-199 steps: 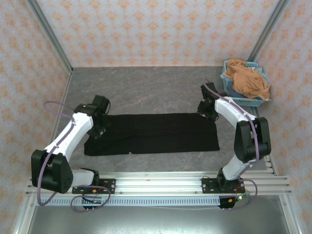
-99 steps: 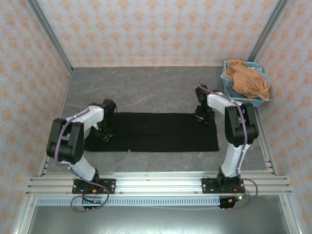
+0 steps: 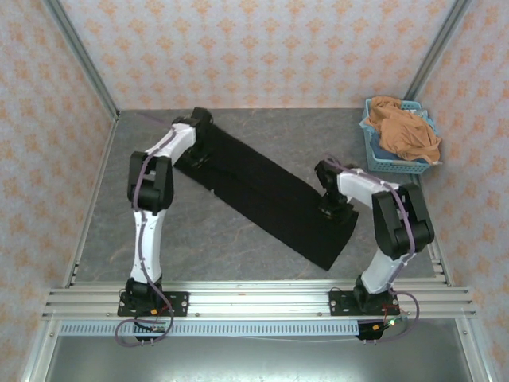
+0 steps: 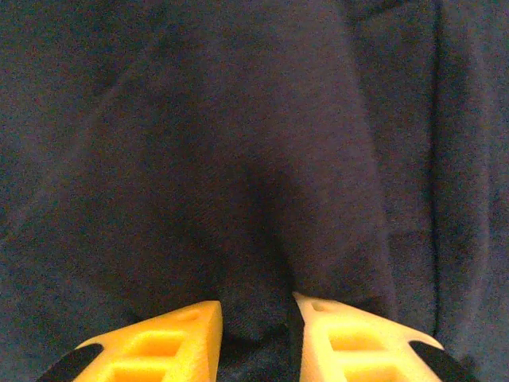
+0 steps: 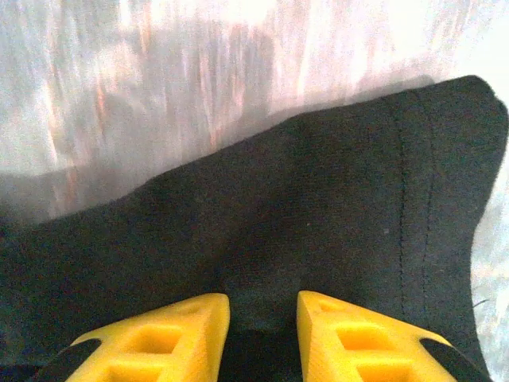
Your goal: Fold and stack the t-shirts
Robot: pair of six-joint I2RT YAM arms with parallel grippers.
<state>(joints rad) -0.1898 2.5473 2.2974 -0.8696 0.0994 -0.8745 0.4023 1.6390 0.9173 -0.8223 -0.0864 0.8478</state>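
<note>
Grey marbled desk (image 3: 238, 139), seen from above. A black t-shirt (image 3: 266, 197), folded into a long band, lies across it on a diagonal from the far left to the near right. A light-blue lattice basket (image 3: 395, 165) stands in the far right corner, apart from the shirt.

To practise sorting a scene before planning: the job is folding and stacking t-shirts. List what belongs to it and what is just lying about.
Belongs to the job:
black t-shirt, lying diagonally on the table
orange t-shirt, crumpled up

Just lying about:
blue basket holding the orange one
</note>
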